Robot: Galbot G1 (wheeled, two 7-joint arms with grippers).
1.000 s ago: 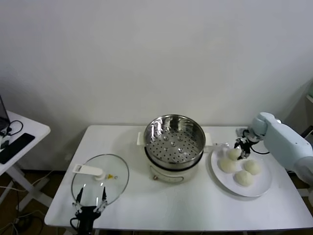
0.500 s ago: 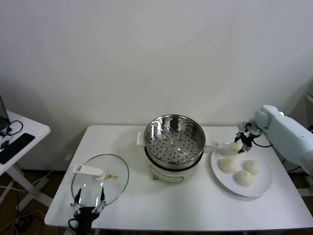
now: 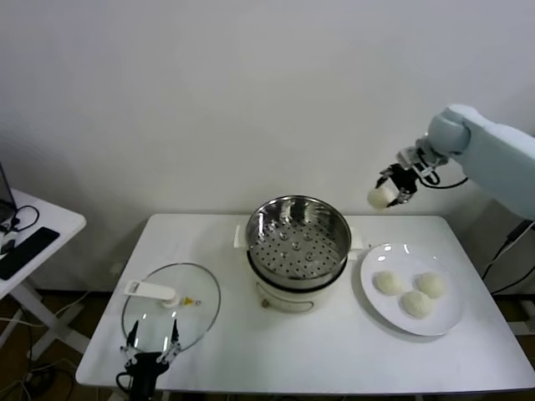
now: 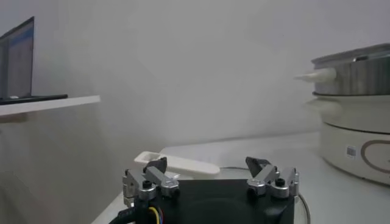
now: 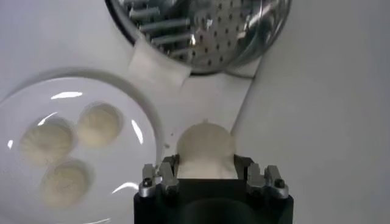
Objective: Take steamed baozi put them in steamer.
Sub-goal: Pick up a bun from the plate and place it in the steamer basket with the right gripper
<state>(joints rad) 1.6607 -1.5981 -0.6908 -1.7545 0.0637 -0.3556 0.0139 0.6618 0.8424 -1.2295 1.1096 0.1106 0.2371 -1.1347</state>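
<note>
Gripping one steamed baozi [image 3: 381, 197], the right gripper [image 3: 393, 187] hangs in the air, up above the surface [image 3: 334, 342] between the steamer [image 3: 298, 241] and the white plate [image 3: 447, 313], jaws closed tight on the bun's sides. Three more buns [image 3: 410, 292] sit clustered on that plate, right of the steamer, whose perforated floor is bare. Down at the front-left edge, the left gripper [image 3: 153, 347] waits beside the glass lid [image 3: 171, 307], jaws spread apart.
</note>
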